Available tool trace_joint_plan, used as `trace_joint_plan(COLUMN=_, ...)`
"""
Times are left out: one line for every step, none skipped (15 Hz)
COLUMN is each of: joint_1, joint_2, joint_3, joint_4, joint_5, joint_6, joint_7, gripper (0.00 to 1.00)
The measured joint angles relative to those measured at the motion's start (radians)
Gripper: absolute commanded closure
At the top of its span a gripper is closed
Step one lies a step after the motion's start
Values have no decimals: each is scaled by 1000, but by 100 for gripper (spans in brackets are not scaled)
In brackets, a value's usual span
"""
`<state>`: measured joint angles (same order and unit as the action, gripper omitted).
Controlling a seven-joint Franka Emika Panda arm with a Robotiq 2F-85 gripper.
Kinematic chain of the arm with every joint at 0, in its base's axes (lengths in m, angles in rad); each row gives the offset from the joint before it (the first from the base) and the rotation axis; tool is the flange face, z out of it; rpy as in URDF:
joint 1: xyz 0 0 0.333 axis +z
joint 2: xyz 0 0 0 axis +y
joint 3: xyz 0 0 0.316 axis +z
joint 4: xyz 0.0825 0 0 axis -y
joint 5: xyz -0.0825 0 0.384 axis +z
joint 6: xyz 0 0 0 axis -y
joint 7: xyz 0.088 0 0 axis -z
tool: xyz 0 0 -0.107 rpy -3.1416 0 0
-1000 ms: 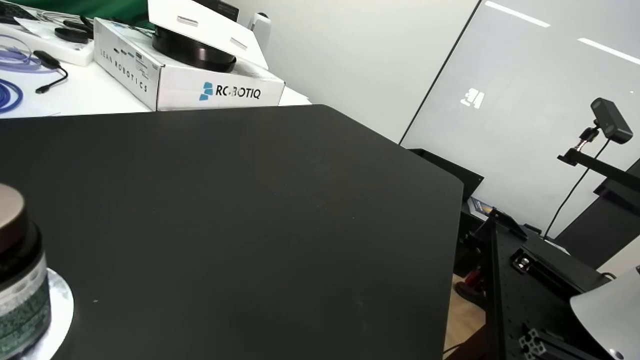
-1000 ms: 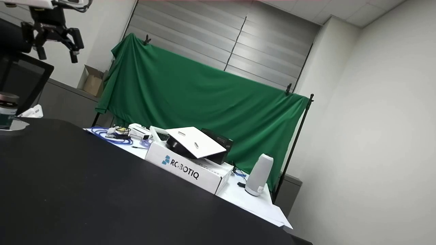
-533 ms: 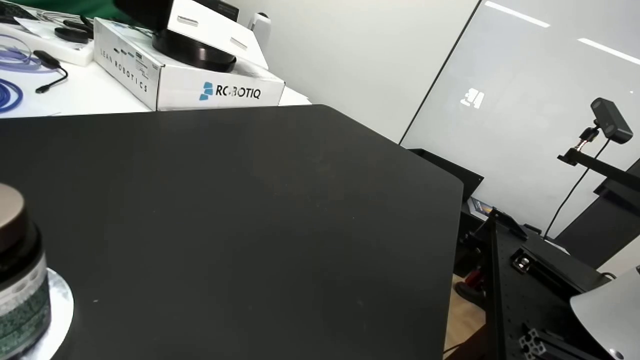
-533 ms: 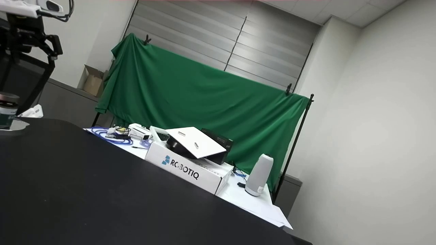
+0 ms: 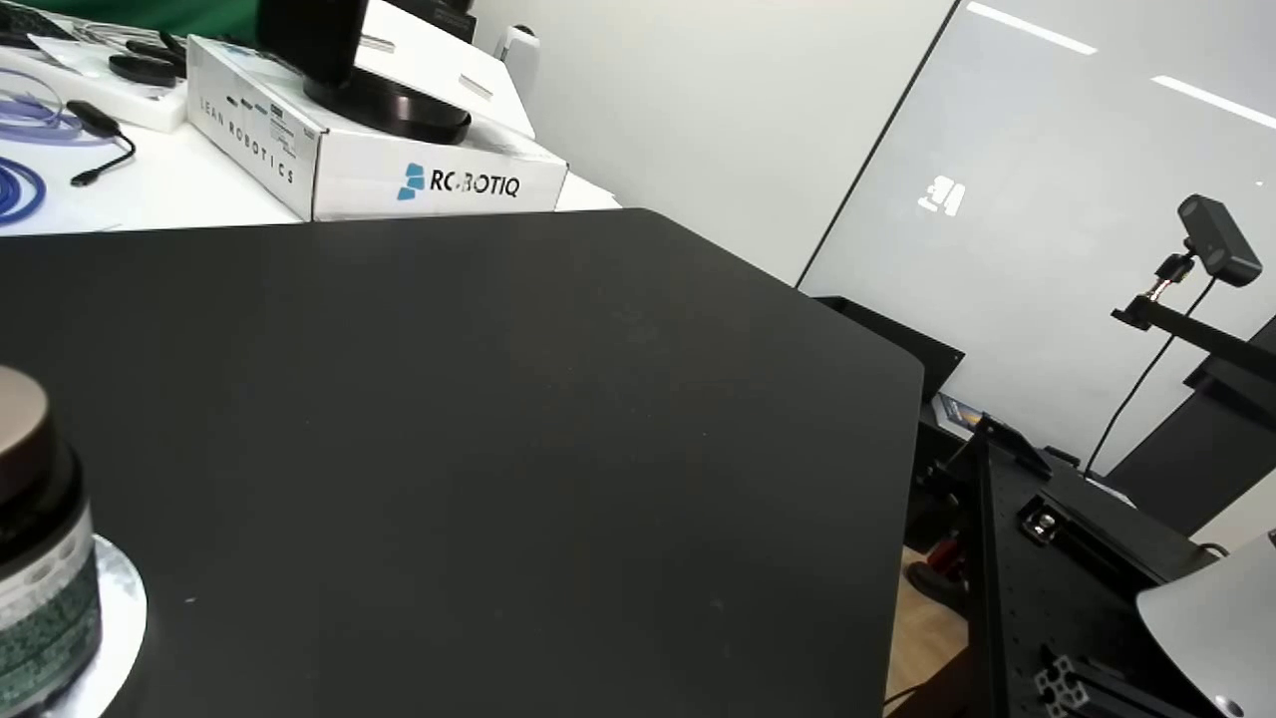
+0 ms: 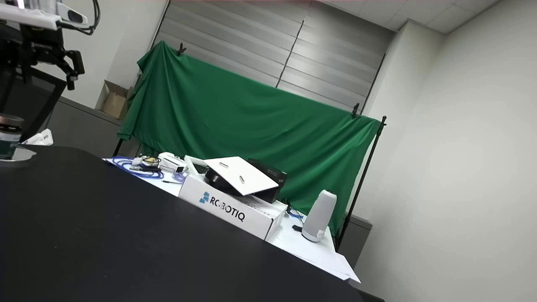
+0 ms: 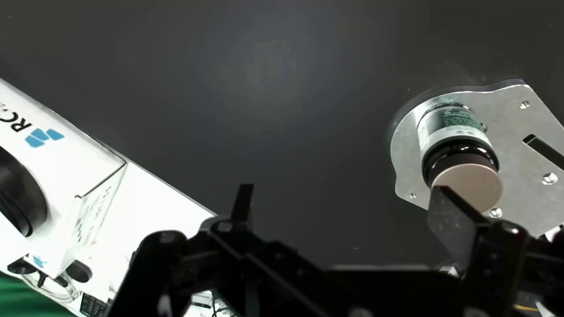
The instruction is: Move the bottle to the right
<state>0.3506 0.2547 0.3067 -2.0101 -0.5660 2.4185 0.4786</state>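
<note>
The bottle is squat and dark with a pale beige cap and a greenish-white label. It stands upright at the left edge of both exterior views (image 5: 45,608) (image 6: 10,140), and on the right in the wrist view (image 7: 456,132). It stands on a flat silvery metal plate (image 7: 506,116). My gripper (image 7: 343,187) is open with nothing between its fingers. In the wrist view its right fingertip overlaps part of the cap, but the gripper is above and apart from the bottle. In an exterior view the gripper (image 6: 48,80) hangs well above the bottle, to its right.
The dark table (image 5: 498,449) carries the plate and bottle. Beyond its far edge, a white table holds a Robotiq box (image 5: 439,184) with a black round base on it, cables and a pale cylindrical device (image 6: 319,216). A black chair (image 6: 37,92) stands behind the bottle.
In an exterior view the gripper moved left, then slightly back right and lower. A dark part of it came into view at the top of an exterior view. The bottle has not moved.
</note>
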Motion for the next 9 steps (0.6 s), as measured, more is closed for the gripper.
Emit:
trace_joint_plan(joint_1=0, joint_2=18, joint_3=-16, joint_4=16, joint_5=27, joint_6=0, joint_7=-28, gripper=0)
trace_joint_plan(joint_1=-1, joint_2=39, joint_3=-30, joint_4=35, joint_5=59, joint_6=0, joint_7=-61, gripper=0)
trace_joint_plan(joint_1=-1, joint_2=61, joint_3=-43, joint_4=56, joint_5=87, joint_6=1, joint_7=-96, gripper=0)
trace_joint_plan(joint_1=-1, joint_2=83, joint_3=-51, joint_4=78, joint_5=111, joint_6=4, joint_7=-126, gripper=0)
trace_joint_plan(joint_1=0, joint_2=105, joint_3=-56, joint_4=99, joint_5=132, joint_6=6, joint_7=-153, gripper=0)
trace_joint_plan(joint_1=2, joint_2=127, joint_3=-56, joint_4=123, joint_5=152, joint_6=6, joint_7=-180, gripper=0)
trace_joint_plan(joint_1=8, joint_2=149, joint_3=-56, joint_4=146, joint_5=172, joint_6=6, joint_7=-204, gripper=0)
trace_joint_plan(joint_1=17, joint_2=171, joint_3=-55, joint_4=170, joint_5=195, joint_6=6, joint_7=-229, gripper=0)
trace_joint_plan(joint_1=27, joint_2=192, joint_3=-52, joint_4=191, joint_5=219, joint_6=6, joint_7=-253, gripper=0)
